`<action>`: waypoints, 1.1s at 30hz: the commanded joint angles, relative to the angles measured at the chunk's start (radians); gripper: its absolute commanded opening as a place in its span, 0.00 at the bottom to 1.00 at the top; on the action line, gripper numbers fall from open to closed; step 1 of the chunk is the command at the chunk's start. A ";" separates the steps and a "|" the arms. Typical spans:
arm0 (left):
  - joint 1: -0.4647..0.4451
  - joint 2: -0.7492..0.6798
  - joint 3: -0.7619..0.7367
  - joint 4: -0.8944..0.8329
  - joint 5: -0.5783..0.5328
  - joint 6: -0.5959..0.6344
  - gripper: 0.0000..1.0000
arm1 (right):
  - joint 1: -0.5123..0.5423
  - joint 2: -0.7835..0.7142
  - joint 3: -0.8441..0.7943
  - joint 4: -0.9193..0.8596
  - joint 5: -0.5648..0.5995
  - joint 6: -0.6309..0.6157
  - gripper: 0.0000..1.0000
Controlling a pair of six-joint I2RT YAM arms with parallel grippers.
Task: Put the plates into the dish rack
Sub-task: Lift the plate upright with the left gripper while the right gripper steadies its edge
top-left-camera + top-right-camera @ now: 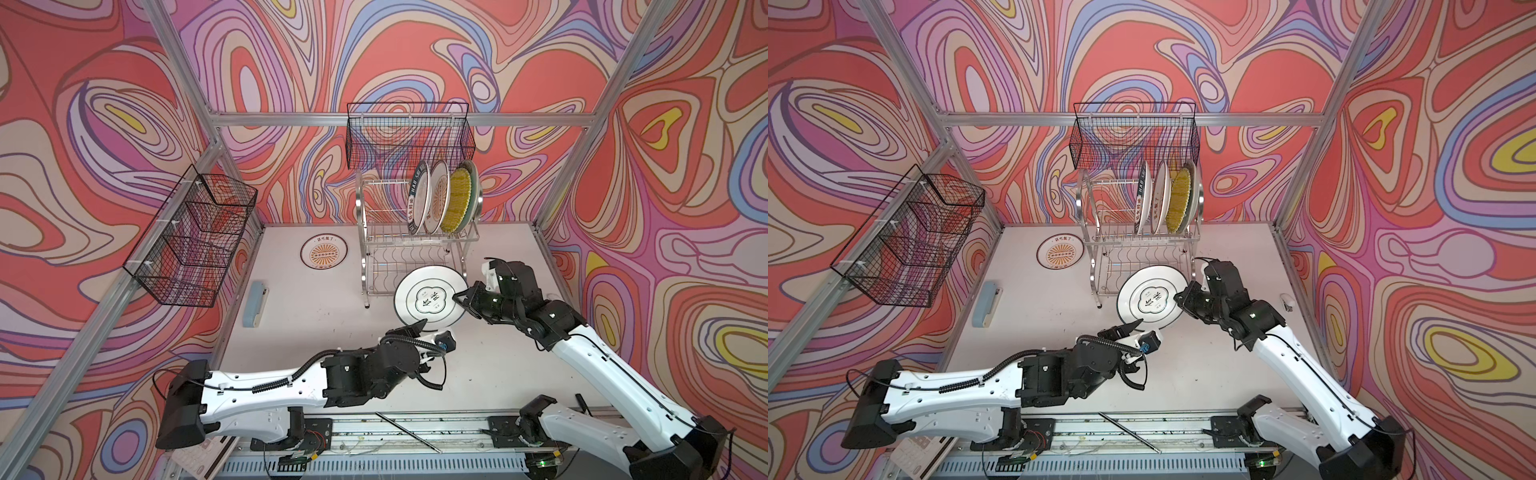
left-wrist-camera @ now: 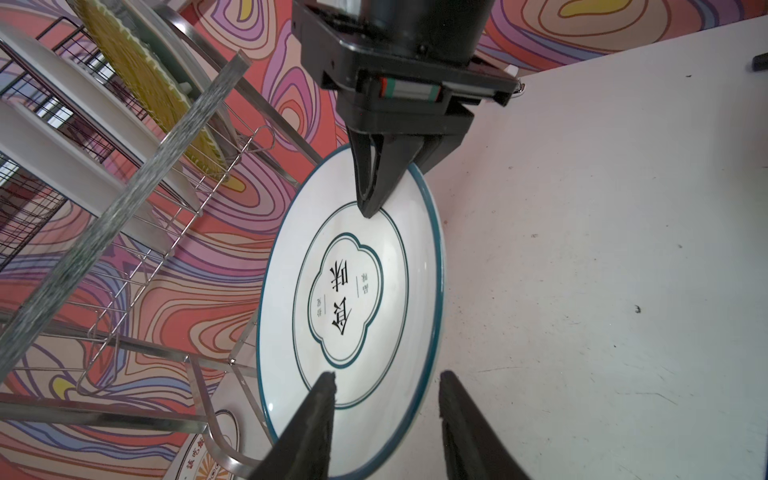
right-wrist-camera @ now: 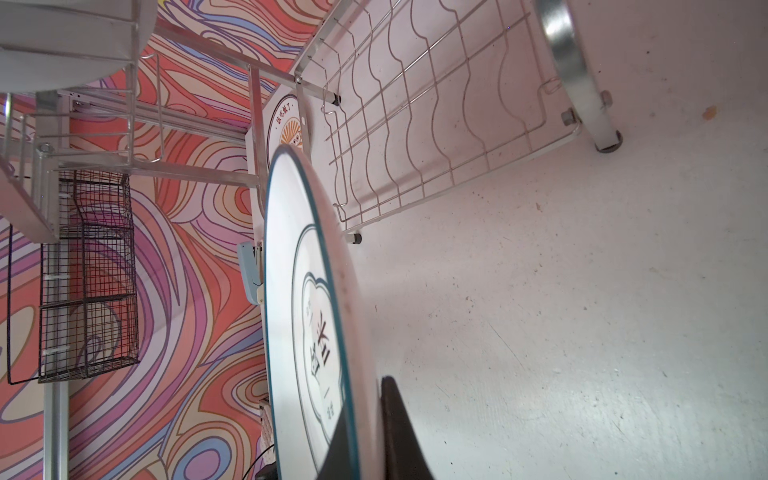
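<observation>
Both top views: R gripper (image 1: 459, 297) clamps black-ringed plate (image 1: 430, 296) at 3 o'clock rim; plate tilted, at dish rack (image 1: 399, 240) 6 o'clock. L wrist: L gripper (image 2: 386, 376) jaws apart, straddling plate rim. R wrist: rim pinched tight.

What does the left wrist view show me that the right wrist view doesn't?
Left wrist only: the left tool open beside the ringed plate, and the yellow plate standing in the dish rack. Right wrist only: the blue case. Both: the right tool shut on the ringed plate's rim, the dish rack, and the sunburst plate lying flat.
</observation>
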 commanded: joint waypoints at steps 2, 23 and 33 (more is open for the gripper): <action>-0.020 0.035 0.046 -0.046 0.004 0.050 0.45 | 0.007 -0.031 0.043 0.025 0.014 0.012 0.00; -0.026 0.135 0.026 0.129 -0.209 0.167 0.41 | 0.010 -0.061 0.040 0.013 -0.021 0.052 0.00; -0.026 0.177 0.036 0.164 -0.257 0.255 0.28 | 0.017 -0.059 0.048 0.009 -0.037 0.049 0.00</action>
